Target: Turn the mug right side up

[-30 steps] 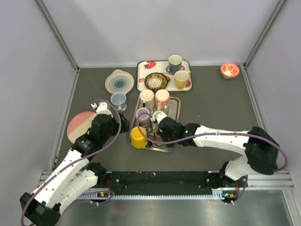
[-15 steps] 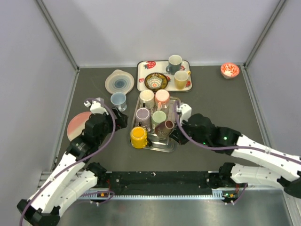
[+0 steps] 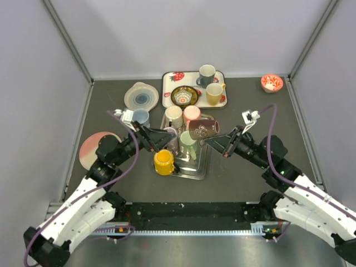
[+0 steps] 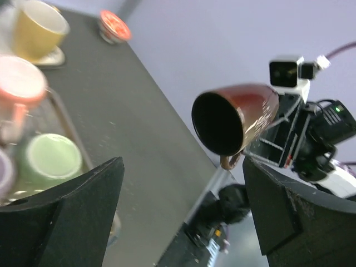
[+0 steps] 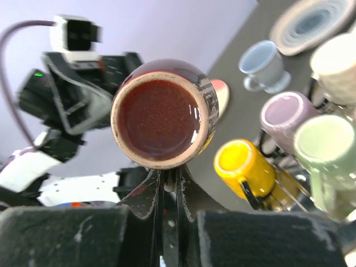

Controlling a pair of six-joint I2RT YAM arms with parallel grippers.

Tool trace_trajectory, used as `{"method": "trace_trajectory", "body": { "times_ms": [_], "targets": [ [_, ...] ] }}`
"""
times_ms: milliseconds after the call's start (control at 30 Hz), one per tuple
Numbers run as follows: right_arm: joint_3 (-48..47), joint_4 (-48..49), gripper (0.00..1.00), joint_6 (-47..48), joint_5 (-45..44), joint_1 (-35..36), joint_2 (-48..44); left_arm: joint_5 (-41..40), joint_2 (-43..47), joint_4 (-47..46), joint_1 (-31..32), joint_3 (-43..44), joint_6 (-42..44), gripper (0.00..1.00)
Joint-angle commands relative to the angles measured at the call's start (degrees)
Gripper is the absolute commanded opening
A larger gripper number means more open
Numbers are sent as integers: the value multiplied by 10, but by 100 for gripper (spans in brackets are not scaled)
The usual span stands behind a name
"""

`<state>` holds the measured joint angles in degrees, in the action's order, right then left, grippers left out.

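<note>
The dark red mug (image 3: 203, 129) is off the surface, hanging in the air on its side above the right edge of the metal tray (image 3: 192, 175). The right fingers (image 5: 147, 196) are closed together beneath it. From the wrist view they seem to pinch the handle, though the body hides the contact. The unglazed base faces the right wrist camera, and the open mouth points toward the left arm, with the handle hanging down underneath. The left fingers (image 4: 72, 217) are spread wide apart and hold nothing. They are aimed at the mug's mouth from near it, with clear space between. On the tray below stand a green mug (image 3: 186, 146) and a purple mug (image 3: 169, 135), both bottom up, and a yellow mug (image 3: 163, 162) stands at the near left corner.
</note>
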<state>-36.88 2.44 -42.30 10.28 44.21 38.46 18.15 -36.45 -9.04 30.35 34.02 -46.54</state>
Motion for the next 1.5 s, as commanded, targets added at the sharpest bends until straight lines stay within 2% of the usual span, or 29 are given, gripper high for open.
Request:
{"method": "trace_trajectory", "body": {
  "times_ms": [0,167,333,600,733,1167,1300,1467],
  "targets": [
    [34,257,0,-115,66,-33,-7,111,-62,-169,30,-7,-63,92],
    [67,385,0,-189,90,-63,22,116,-100,-234,63,-2,-68,91],
    [72,422,0,-212,98,-68,50,117,-153,-265,89,17,-69,88],
    [71,427,0,-212,101,-68,69,98,-209,-387,99,31,-100,81],
    [76,429,0,-213,99,-68,72,86,-231,-427,101,44,-116,73],
    [81,428,0,-206,99,-68,83,108,-278,-448,122,81,-125,52],
    [81,427,0,-206,99,-68,84,109,-280,-450,125,83,-123,35],
    [81,423,0,-204,100,-68,84,110,-282,-450,128,86,-121,26]
  ]
}}
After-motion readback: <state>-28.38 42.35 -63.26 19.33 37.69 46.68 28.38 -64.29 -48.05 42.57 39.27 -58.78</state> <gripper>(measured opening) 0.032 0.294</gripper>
